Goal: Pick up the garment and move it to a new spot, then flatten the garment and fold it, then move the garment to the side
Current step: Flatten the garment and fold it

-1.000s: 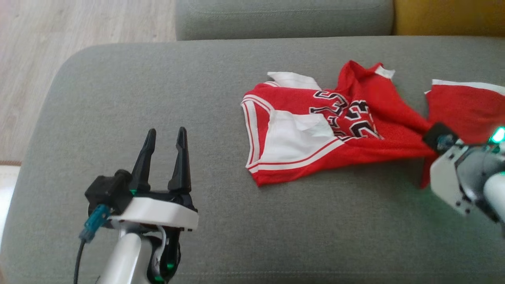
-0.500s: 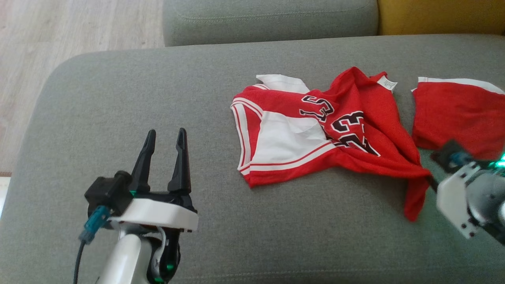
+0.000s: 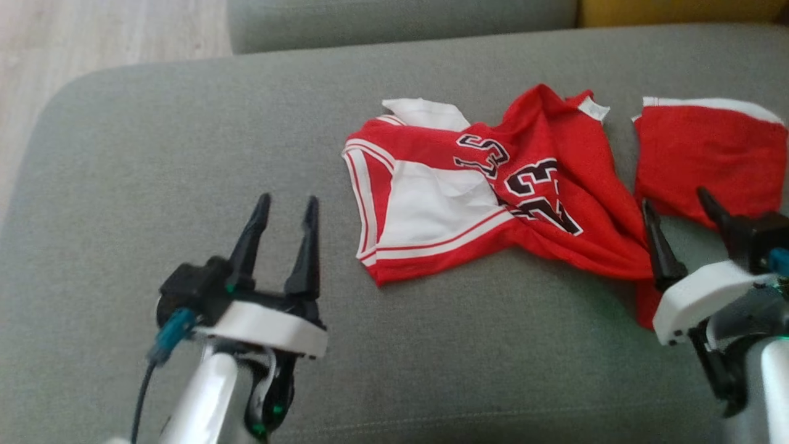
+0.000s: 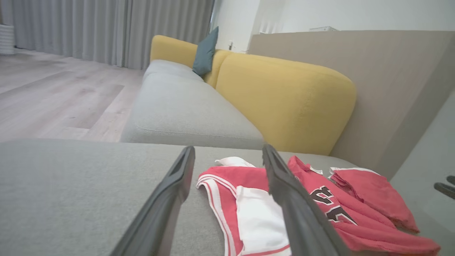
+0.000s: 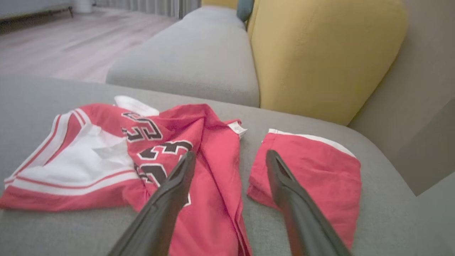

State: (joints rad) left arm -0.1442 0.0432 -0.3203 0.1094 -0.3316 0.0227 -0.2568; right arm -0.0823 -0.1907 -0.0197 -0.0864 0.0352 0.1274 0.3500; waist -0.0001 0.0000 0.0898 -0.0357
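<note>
Red mesh jersey (image 3: 493, 203), crumpled on grey sofa seat (image 3: 154, 185), right of centre, long axis left to right. Right tool (image 3: 674, 198) open and empty, just beside jersey's right end, tips pointing between it and a separate red cloth (image 3: 709, 148). Left tool (image 3: 289, 198) open, empty, well apart near front left. Right arm nearer, but left likely first to grasp.

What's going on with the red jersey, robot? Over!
Left gripper open, empty. Right gripper open, empty, at the right end of the red jersey. Jersey crumpled on grey sofa cushion, not folded. Second red garment lies close on its right.
</note>
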